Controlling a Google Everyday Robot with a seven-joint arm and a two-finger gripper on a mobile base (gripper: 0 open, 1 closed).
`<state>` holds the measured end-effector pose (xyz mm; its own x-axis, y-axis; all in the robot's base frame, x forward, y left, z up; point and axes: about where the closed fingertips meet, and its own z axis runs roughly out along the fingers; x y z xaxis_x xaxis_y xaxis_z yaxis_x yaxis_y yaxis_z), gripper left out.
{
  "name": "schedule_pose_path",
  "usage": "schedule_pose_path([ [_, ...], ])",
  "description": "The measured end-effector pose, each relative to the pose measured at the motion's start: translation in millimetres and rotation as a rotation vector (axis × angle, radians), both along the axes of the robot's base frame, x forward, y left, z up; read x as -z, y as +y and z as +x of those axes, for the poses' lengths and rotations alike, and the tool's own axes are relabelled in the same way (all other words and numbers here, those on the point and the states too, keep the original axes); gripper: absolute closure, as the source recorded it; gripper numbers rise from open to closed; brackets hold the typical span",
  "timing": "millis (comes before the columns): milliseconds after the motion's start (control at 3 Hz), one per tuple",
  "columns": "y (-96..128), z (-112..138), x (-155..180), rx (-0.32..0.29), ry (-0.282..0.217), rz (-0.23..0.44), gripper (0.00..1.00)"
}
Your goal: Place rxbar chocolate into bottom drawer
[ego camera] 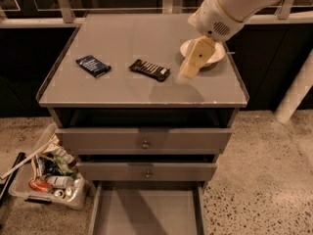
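Item 1: gripper [190, 67], cream-coloured, on a white arm [230, 6] entering from upper right. It hangs over the right half of the counter [122, 89], in front of the white bowl [216, 54] and just right of the bar. Whether it is open or closed cannot be told, and no object is seen in its hold.

Item 2: rxbar chocolate [149, 70], dark wrapper with pale lettering. It lies flat near the counter's middle, slightly angled, apart from the gripper.

Item 3: dark blue packet [93, 65], flat, left of the bar and well apart from it.

Item 4: bottom drawer [146, 212], pulled out at floor level, with a grey tray floor and low side walls.

Item 5: two upper drawers, top [145, 140] and middle [148, 172], each with a small round knob, both pushed in.

Item 6: clear bin [49, 180] of mixed clutter on the speckled floor [259, 180], left of the unit.
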<state>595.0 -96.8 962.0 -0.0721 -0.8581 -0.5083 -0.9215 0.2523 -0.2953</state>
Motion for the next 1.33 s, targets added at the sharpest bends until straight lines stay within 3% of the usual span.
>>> schedule_pose_path([
  [667,26,45,35,-0.013,0.059,0.045,0.0],
  [1333,51,72,67,-0.036,0.11,0.084,0.0],
])
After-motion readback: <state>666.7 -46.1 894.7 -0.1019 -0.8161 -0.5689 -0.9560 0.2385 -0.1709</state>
